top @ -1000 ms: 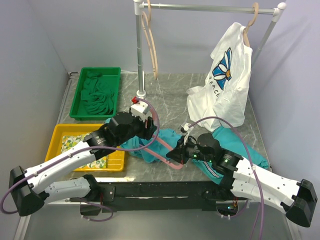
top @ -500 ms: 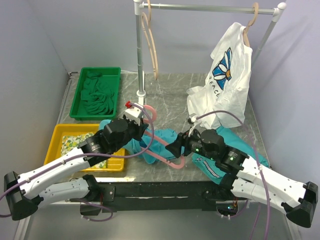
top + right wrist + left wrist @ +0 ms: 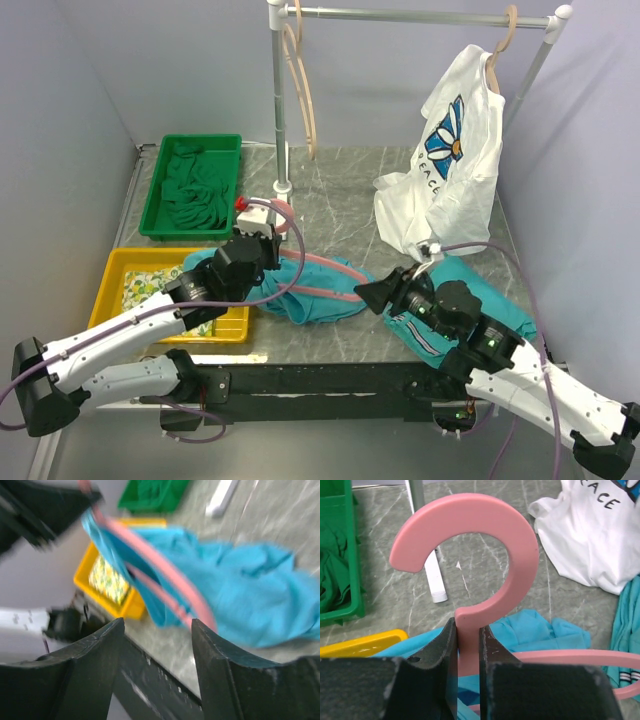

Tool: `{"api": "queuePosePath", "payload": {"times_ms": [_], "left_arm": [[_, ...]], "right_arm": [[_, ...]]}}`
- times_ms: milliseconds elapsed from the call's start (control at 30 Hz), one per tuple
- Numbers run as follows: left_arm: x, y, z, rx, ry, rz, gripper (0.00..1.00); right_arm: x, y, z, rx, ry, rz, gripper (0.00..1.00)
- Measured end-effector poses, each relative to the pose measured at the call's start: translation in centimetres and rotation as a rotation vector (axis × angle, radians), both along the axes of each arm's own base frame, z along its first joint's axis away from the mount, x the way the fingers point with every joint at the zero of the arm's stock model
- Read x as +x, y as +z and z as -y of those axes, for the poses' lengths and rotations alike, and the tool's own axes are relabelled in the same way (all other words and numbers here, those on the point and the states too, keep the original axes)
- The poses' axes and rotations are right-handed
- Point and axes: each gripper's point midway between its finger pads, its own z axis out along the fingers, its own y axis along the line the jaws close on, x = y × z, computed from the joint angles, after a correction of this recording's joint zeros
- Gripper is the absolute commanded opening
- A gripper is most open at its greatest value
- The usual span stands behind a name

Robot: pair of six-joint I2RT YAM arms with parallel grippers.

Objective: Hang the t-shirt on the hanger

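Note:
My left gripper (image 3: 268, 228) is shut on the neck of the pink hanger (image 3: 325, 268), just below its curved hook (image 3: 470, 540). In the left wrist view the gripper (image 3: 468, 639) pinches the neck tightly. The turquoise t-shirt (image 3: 305, 298) lies bunched on the table under and around the hanger's arms; it also shows in the left wrist view (image 3: 535, 630). My right gripper (image 3: 372, 295) is open and empty, just right of the t-shirt. In the blurred right wrist view the gripper (image 3: 157, 630) faces the t-shirt (image 3: 240, 590) and the hanger (image 3: 165, 570).
A teal garment with a striped edge (image 3: 480, 300) lies under my right arm. A white flower-print t-shirt (image 3: 455, 150) hangs on the rack (image 3: 278, 100) beside wooden hangers (image 3: 305, 90). A green tray (image 3: 190, 185) and a yellow tray (image 3: 130, 280) stand at the left.
My left gripper has carried the hanger's hook to the left. My right gripper has drawn back to the right, away from the hanger's lower corner.

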Motion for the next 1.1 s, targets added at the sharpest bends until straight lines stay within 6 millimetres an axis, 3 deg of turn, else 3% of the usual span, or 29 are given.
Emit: {"api": "queuePosePath", "payload": {"times_ms": [100,200,433,567,767,967,1100], "left_arm": [[0.4,-0.4,-0.3,-0.005,0.044,-0.009,0.01],[0.7,-0.6,-0.4,-0.01,0.075,-0.015,0.01],[1.2,-0.2,-0.3,-0.03,0.107,-0.017,0.01],[1.3,0.4,-0.3,-0.052,0.119,-0.013,0.01],[1.3,0.6,-0.3,-0.067,0.123,-0.014,0.01],[1.2,0.9,-0.4,-0.079,0.124,-0.011,0.01],[1.1,1.4,-0.6,-0.092,0.122,-0.003,0.01]], "right_arm": [[-0.9,-3.3,-1.2,-0.022,0.074,-0.06,0.56],[-1.5,-5.4,-2.5,-0.037,0.126,-0.114,0.56],[-4.2,-8.0,-7.0,-0.11,0.255,-0.188,0.59],[-5.2,-9.2,-9.4,-0.181,0.246,-0.224,0.61],[-3.4,-10.4,-11.5,-0.236,0.107,-0.261,0.5],[-1.2,-12.3,-13.4,-0.31,-0.001,-0.282,0.46],[-0.6,-13.9,-13.6,-0.352,-0.038,-0.292,0.43]]}}
